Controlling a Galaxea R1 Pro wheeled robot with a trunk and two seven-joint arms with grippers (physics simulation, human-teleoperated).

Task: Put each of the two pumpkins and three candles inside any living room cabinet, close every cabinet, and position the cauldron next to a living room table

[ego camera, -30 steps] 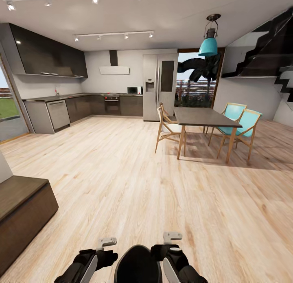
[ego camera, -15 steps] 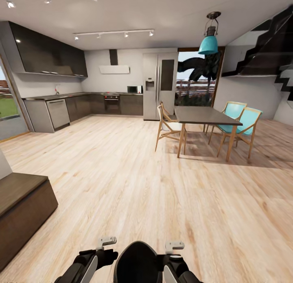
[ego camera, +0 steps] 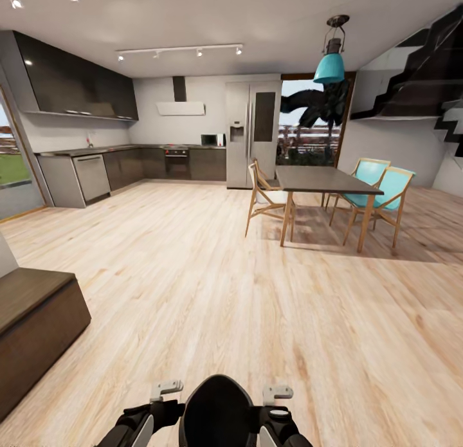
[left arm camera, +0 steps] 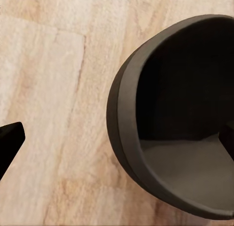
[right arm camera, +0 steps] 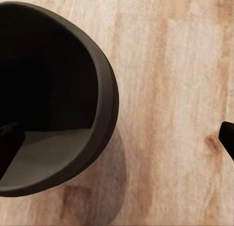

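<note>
Grasping step: both end effectors are open around the cauldron [ego camera: 217, 411] (jaws straddling its rim), next closing on the rim.

Your arms [ego camera: 138, 424] are glossy black with pale grey side panels. Each carries a small light-grey bracket [ego camera: 166, 389] with dark screw holes. Your end effector fingertips [left arm camera: 9, 140] are matte black.

Cauldron [ego camera: 217, 411] is sitting at 6 o'clock, flanked by the left arm [ego camera: 132, 424] and right arm [ego camera: 283, 428]. Cabinet [ego camera: 35, 325] is lying at 8 o'clock. Dining table [ego camera: 325, 180] with turquoise chairs [ego camera: 379, 190] is standing at 2 o'clock; kitchen units [ego camera: 128, 167] at 11.
</note>
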